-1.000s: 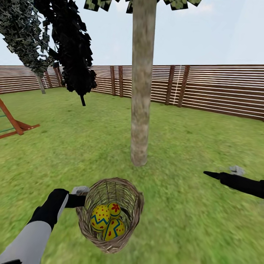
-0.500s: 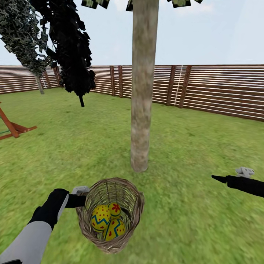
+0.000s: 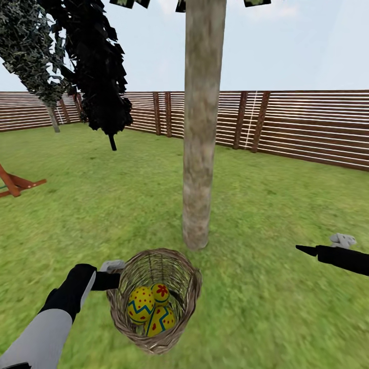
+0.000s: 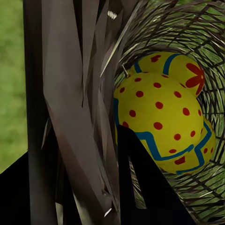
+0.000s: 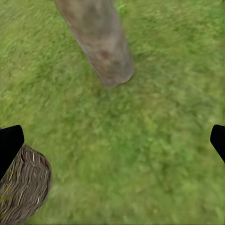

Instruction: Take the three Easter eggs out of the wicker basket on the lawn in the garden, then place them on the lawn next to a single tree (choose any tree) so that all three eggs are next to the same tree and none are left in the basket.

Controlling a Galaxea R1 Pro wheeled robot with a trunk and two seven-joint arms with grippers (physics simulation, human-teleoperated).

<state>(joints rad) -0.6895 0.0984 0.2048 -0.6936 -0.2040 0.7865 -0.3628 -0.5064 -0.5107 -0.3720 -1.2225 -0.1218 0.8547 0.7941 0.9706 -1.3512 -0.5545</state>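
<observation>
My left gripper (image 3: 114, 280) is shut on the left rim of the brown wicker basket (image 3: 187, 293) and holds it tilted over the lawn (image 3: 266, 307). Inside lie the three Easter eggs: a dotted one (image 3: 140, 303), one with a red flower (image 3: 161, 291) and a third (image 3: 162, 321) beneath them. In the left wrist view the dotted egg (image 4: 157, 112) sits close beside the wicker wall (image 4: 201, 28). The pale tree trunk (image 3: 201, 154) rises just beyond the basket. My right gripper (image 3: 307, 250) is open, out to the right above the grass.
A brown slatted fence (image 3: 307, 123) runs along the back. Dark conifers (image 3: 97, 66) stand at the back left, with a wooden play set leg (image 3: 15, 182) at the left edge. The right wrist view has the trunk base (image 5: 101, 47) and the basket's side (image 5: 23, 187).
The whole view has shifted: the trunk looms larger and its base sits lower in the picture. The basket stays in my left gripper. My right gripper sits slightly lower and farther right.
</observation>
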